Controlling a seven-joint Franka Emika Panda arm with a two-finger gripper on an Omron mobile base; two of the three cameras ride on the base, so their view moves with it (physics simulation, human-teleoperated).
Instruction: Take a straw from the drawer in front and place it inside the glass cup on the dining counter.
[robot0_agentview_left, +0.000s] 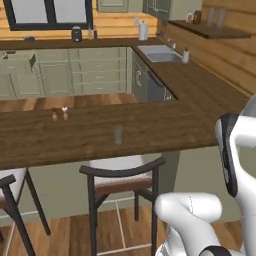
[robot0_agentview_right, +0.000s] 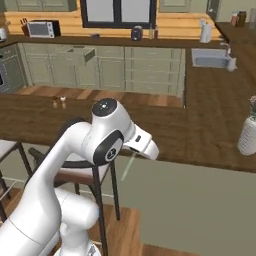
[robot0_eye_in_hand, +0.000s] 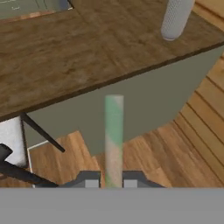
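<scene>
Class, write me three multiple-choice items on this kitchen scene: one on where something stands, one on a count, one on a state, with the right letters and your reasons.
1. Where does the glass cup stand?
A. in the sink
B. on the dining counter
C. on a stool

2. How many small shakers stand on the dining counter?
A. two
B. four
C. none

3. What state is the hand in?
A. wide open, holding nothing
B. shut on the glass cup
C. shut on the straw

Answers:
1 B, the left base view shows it on the wood top above a stool.
2 A, a pair stands left of the cup.
3 C, in the hand view the straw rises from between the fingertips.
</scene>
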